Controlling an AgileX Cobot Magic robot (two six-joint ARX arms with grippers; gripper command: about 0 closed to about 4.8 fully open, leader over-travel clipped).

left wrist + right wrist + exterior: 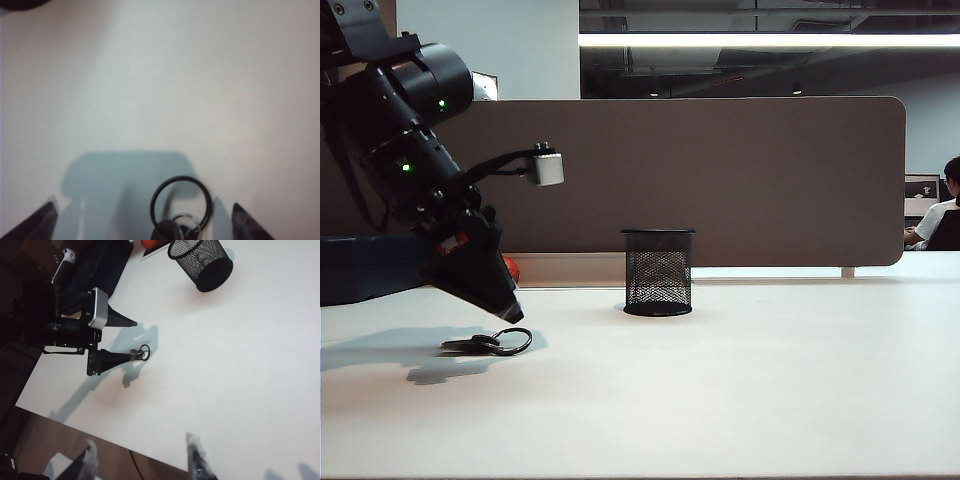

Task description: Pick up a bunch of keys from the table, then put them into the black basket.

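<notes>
On the white counter (740,390), left of middle in the exterior view: keys (488,343) lying flat, dark heads to the left, ring loop to the right, casting a soft shadow. Just above them, left gripper (505,308) slanting down from the left, tip hovering close over the bunch; not touching. Jaws standing wide apart in the left wrist view, left gripper (145,225) straddling the keys (179,212), ring lying between the two dark fingertips (42,220) with bare counter (200,80) on either side. Nothing being gripped.

Further right, near the centre and well apart from the keys: basket (658,272) standing upright by the brown partition (720,170), mesh wall seen through. Behind the left arm, an orange-red ball (510,268) peeking out beside a dark blue box (370,268).

From above, in the right wrist view: right gripper (142,460) hanging high over the near edge of the counter (240,365), jaws apart and holding nothing, far from keys (140,353) and basket (202,262).

No legible writing, brand or label showing anywhere.
</notes>
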